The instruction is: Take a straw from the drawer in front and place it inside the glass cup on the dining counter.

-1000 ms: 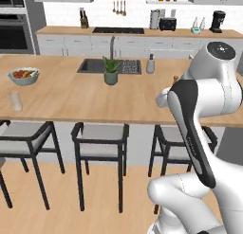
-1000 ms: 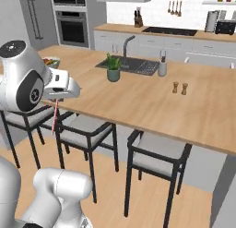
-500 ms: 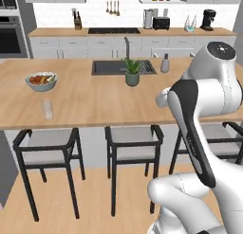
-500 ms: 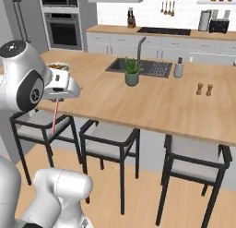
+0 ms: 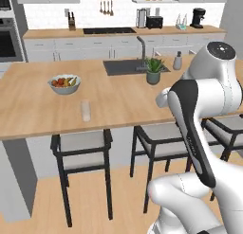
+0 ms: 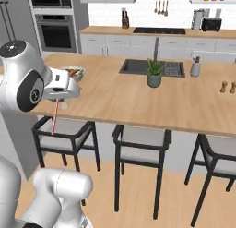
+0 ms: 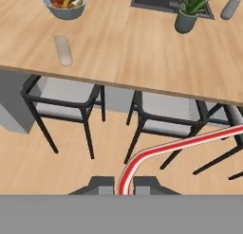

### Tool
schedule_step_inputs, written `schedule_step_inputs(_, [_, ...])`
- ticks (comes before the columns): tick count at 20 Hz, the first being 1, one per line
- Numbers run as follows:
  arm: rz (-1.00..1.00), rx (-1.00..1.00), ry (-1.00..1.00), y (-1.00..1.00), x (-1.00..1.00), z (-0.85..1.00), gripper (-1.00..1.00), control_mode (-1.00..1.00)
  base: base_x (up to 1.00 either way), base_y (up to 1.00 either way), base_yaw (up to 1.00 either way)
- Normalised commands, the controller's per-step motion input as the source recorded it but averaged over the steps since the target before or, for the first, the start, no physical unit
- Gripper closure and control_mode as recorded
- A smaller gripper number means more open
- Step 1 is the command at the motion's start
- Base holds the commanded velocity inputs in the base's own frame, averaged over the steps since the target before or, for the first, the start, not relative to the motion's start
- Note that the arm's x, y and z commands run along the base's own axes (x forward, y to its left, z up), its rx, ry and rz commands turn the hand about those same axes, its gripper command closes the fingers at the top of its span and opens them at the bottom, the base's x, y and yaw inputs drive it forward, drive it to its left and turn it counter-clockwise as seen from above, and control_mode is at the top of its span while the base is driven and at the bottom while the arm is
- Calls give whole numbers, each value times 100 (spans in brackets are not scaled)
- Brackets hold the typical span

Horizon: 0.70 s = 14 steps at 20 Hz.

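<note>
My gripper [image 7: 124,186] is shut on the straw [image 7: 180,144], a thin red-pink stick that runs from between the fingertips [image 7: 102,184] off to the right in the hand view. In the right base view the straw [image 6: 54,118] hangs down from the gripper [image 6: 56,100], in front of the near edge of the dining counter [image 6: 138,107]. The glass cup [image 5: 85,110] stands upright on the light-wood dining counter [image 5: 28,105], near its front edge and nearer to me than the fruit bowl [image 5: 64,83]. From the hand, the glass cup [image 7: 62,49] lies ahead at the upper left. The drawer is out of view.
Black stools [image 5: 80,148] with grey seats [image 6: 138,144] stand under the counter's near edge. A potted plant [image 5: 153,70] and a sink [image 5: 126,66] sit further back. Salt and pepper shakers [image 6: 227,87] stand at the right. A wall counter with a hob [image 5: 109,31] runs behind.
The base has driven, so the whole counter has slid to the right in both base views. The straw stays in the shut gripper.
</note>
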Motion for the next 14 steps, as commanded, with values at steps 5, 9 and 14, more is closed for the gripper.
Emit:
schedule_step_inputs(5, [0, 0, 0, 0, 0, 0, 100, 100, 3, 100, -26])
schedule_step_inputs(9, [0, 0, 0, 0, 0, 0, 100, 100, 31, 100, -20])
schedule_step_inputs(14, [0, 0, 0, 0, 0, 0, 100, 100, 66, 81, -5])
